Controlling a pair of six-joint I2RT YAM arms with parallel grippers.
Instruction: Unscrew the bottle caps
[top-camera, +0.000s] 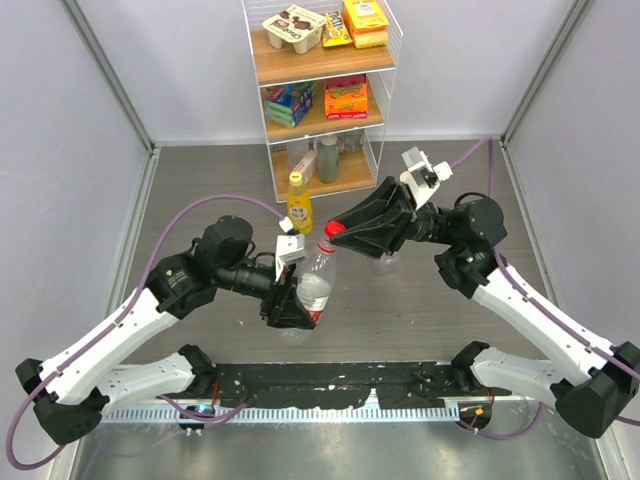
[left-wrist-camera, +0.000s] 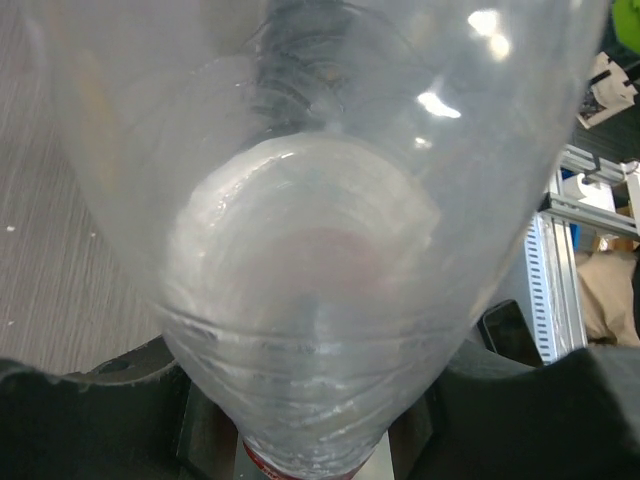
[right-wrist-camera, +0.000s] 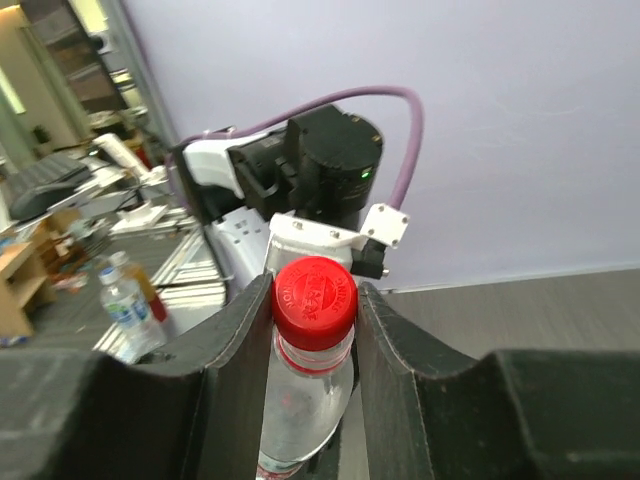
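Left wrist cam: clear plastic bottle with red label (left-wrist-camera: 320, 250) is right at the lens and fills most of the frame. A strip of red label shows at the bottom edge. Left gripper (left-wrist-camera: 310, 445) is clamped on its body, black fingers (left-wrist-camera: 100, 420) either side at bottom of frame.

Top view, left to right:
- Left gripper (top-camera: 292, 303), left of centre, holds the same bottle (top-camera: 313, 285) around the lower body. Bottle is tilted, neck pointing up and right. Can't tell if its base touches the grey wood-grain table (top-camera: 200, 180).
- Yellow-orange juice bottle (top-camera: 299, 205) stands upright on the table just above the held bottle, in front of the white wire rack (top-camera: 320, 90) at top centre. Its yellow cap (top-camera: 296, 179) is on.
- Round red plastic screw cap (top-camera: 334, 229) is lifted at the top of the held bottle's neck, centre frame.
- Right gripper (top-camera: 345, 232) comes in from the right and meets that cap.

Right wrist cam: red cap (right-wrist-camera: 315, 297) at centre, right gripper (right-wrist-camera: 315, 305) narrowed onto it. Both black fingers (right-wrist-camera: 245, 340) press the cap's sides. Cap is unscrewed and lifted, clear neck showing below it.
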